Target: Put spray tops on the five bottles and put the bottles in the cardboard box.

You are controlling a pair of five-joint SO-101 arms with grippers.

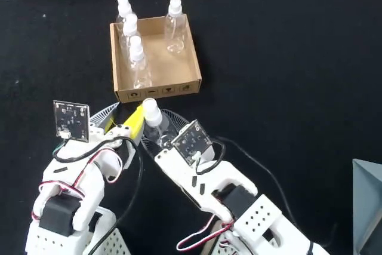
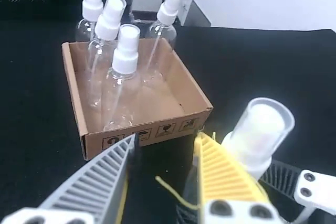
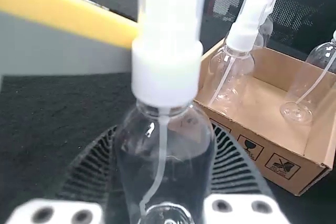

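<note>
The cardboard box (image 1: 192,58) stands on the black table ahead of both arms. Two clear bottles with white spray tops (image 1: 136,58) (image 1: 175,25) stand upright inside it. A third (image 1: 129,28) is near its far left corner. Another bottle (image 1: 124,5) stands at that corner; I cannot tell whether it is inside. My right gripper (image 1: 156,132) is shut on a fifth bottle (image 3: 163,150), which carries a white spray top (image 3: 167,51). My left gripper (image 2: 165,142) is open, its yellow finger (image 2: 220,182) lying beside that top (image 2: 262,129), with nothing between the fingers.
A grey object (image 1: 367,207) sits at the near right edge. The box's front wall (image 2: 152,132) is just ahead of both grippers. Black table (image 1: 286,76) stretches to the right of the box.
</note>
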